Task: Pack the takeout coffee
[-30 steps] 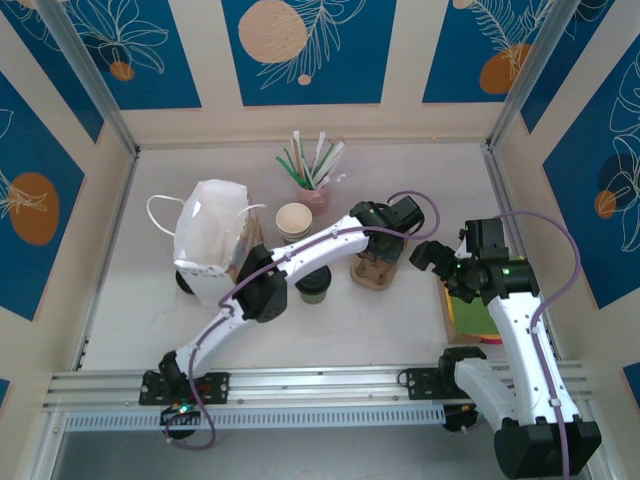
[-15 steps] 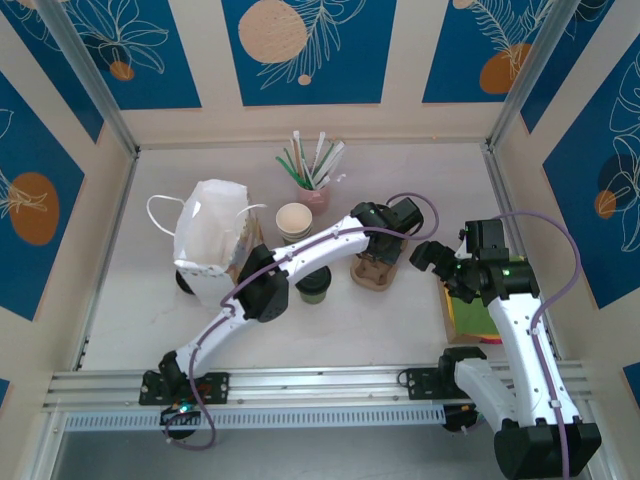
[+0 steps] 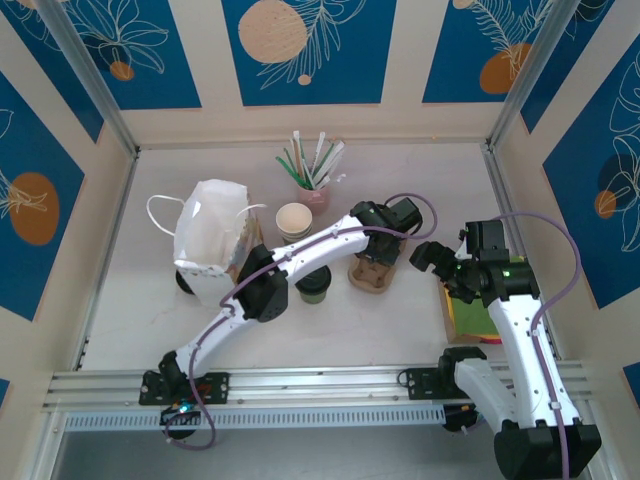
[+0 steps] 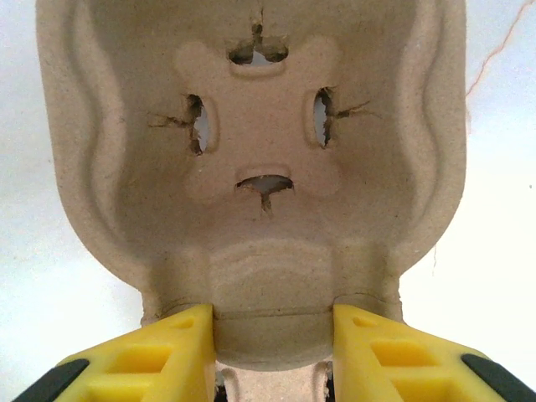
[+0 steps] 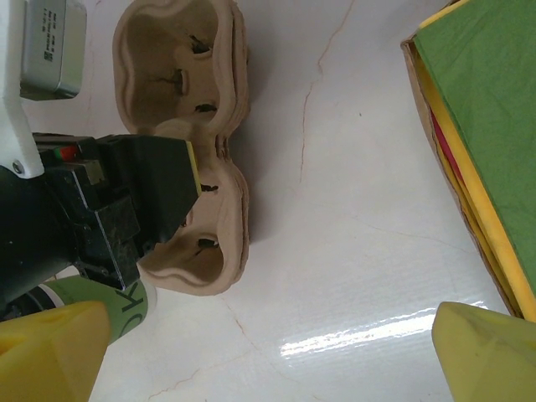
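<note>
The takeout coffee (image 3: pixel 313 285), a green cup with a black lid, stands on the table just under my left arm's forearm; its green side (image 5: pixel 126 306) also shows in the right wrist view. A brown pulp cup carrier (image 3: pixel 370 272) lies to its right, both wells empty. My left gripper (image 4: pixel 272 335) is shut on the narrow waist of the carrier (image 4: pixel 260 167), yellow fingers pressed on both sides. My right gripper (image 3: pixel 435 255) hovers right of the carrier, open with nothing between its fingers (image 5: pixel 50 352).
A white paper bag (image 3: pixel 212 240) with handles stands open at the left. The stack of lidless cups (image 3: pixel 294 220) and the pink cup of straws (image 3: pixel 315 175) stand behind the carrier. Green and yellow napkins (image 5: pixel 486 126) lie stacked at the right.
The carrier has shifted very slightly to the left with my left gripper on it. The right arm has not moved.
</note>
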Motion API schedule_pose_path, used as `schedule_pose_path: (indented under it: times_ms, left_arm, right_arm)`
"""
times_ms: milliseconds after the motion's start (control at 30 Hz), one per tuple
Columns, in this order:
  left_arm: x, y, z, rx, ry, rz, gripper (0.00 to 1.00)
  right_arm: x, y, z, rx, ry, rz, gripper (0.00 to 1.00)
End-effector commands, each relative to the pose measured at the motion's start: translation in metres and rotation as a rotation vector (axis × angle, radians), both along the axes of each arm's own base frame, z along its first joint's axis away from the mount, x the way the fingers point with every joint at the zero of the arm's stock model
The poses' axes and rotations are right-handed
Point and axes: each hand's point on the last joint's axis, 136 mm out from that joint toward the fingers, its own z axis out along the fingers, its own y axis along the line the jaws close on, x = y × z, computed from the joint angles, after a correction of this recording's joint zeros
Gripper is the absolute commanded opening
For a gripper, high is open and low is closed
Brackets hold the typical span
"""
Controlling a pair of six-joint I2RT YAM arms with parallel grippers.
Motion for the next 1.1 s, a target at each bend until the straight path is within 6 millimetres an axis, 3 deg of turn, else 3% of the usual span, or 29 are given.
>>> schedule_pose_path:
  times_ms: [0, 467, 733, 1067]
  left_arm:
    - [-0.024, 0.013, 0.016, 0.016, 0.072, 0.008, 0.36]
    - [-0.066, 0.039, 0.018, 0.035, 0.169, 0.039, 0.37]
    - [-0.068, 0.04, 0.026, 0.041, 0.179, 0.042, 0.51]
    - [-0.069, 0.041, 0.015, 0.084, 0.222, 0.037, 0.47]
  right_arm:
    - [-0.002, 0.003, -0.001, 0.023, 0.0, 0.004, 0.99]
    - [-0.002, 0.005, 0.0, 0.031, -0.017, 0.014, 0.99]
    - [-0.002, 0.006, 0.001, 0.033, -0.023, 0.017, 0.99]
    - [-0.003, 0.009, 0.004, 0.048, -0.047, 0.035, 0.99]
